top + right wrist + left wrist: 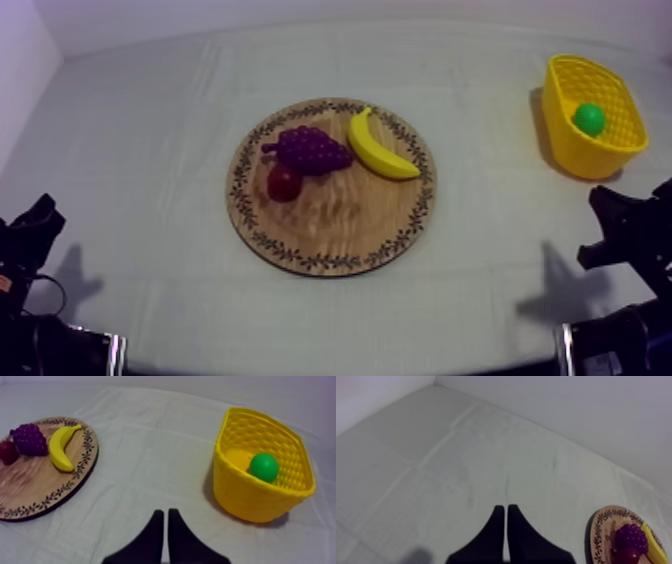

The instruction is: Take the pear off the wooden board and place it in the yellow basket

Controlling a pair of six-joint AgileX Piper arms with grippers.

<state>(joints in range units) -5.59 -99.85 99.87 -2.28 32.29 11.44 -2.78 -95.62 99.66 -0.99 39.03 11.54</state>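
The green pear (589,119) lies inside the yellow basket (600,155) at the far right of the table; in the right wrist view the pear (264,467) rests by the basket's (250,501) near wall. The round wooden board (330,240) sits mid-table. My right gripper (165,511) hovers over bare cloth short of the basket, fingers together in a narrow wedge, holding nothing. My left gripper (503,507) is likewise shut on nothing, over cloth well left of the board (601,526). Both grippers sit low at the table's sides, left (35,220) and right (612,215).
On the board lie a purple bunch of grapes (312,150), a banana (378,150) and a small red fruit (284,183). A wide strip of cloth separates board and basket. White walls bound the table at the back and left.
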